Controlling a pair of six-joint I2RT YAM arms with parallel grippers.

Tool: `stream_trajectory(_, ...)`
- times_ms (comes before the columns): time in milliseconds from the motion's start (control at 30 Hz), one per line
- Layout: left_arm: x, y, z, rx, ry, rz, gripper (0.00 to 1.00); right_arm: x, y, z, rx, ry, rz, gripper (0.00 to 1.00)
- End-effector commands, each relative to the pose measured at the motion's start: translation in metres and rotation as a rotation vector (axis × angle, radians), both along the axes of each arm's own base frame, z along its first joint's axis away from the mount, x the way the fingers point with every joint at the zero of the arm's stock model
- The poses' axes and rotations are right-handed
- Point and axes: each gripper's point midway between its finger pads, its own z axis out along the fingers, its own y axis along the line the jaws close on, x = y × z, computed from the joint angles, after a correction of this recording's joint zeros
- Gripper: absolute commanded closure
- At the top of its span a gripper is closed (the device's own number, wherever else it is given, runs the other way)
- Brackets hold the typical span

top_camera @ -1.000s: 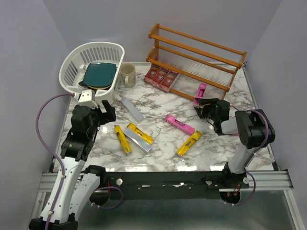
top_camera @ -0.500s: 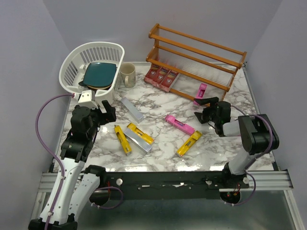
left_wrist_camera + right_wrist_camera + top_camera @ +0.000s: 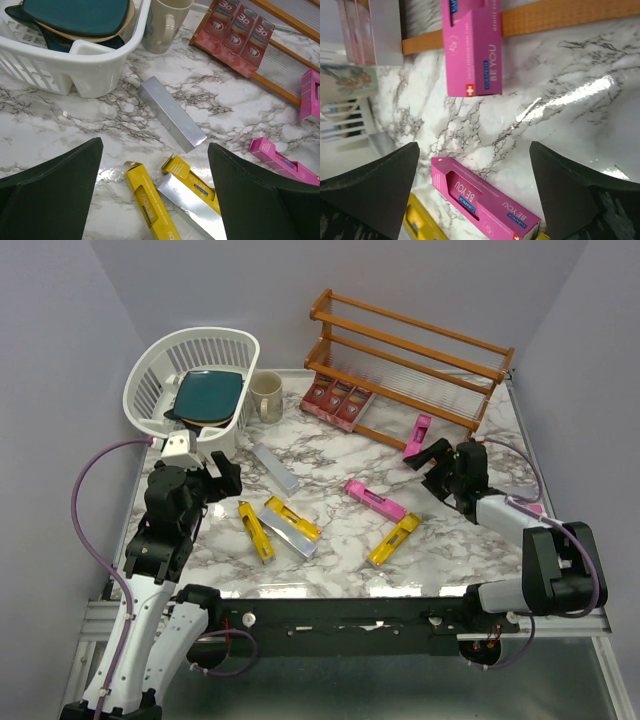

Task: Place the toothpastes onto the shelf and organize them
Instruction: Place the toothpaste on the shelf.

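Now right claw (image 3: 438,466) wide, empty, hovering beside pink carton (image 3: 418,433) lying across front rail of shelf (image 3: 410,335), near end on desk (image 3: 330,470). Likely next: grip loose pink carton (image 3: 374,499) across narrow sides, lift clear of rail. Left claw (image 3: 222,472) wide above silver carton (image 3: 276,467). Red cartons (image 3: 338,400) sit on bottom tier; basket (image 3: 190,390) and mug (image 3: 267,396) stand aside.

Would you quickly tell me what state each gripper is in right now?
Left gripper: open, holding nothing.
Right gripper: open, holding nothing.
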Motion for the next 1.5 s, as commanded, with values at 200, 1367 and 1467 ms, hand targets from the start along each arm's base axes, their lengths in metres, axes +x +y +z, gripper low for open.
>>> stream_trajectory(200, -0.006, -0.004, 0.007, -0.007, -0.041, -0.022, 0.01, 0.019, -0.019, 0.000, -0.562, 0.107, -0.033, 0.02)
stream_trajectory(1367, -0.022, -0.007, 0.022, 0.004, -0.110, -0.035, 0.01, 0.058, -0.027, -0.011, -0.790, 0.180, -0.175, 0.59)
stream_trajectory(1467, -0.023, -0.007, 0.023, 0.005, -0.115, -0.034, 0.01, 0.055, -0.037, -0.010, -0.800, 0.199, -0.201, 0.59)
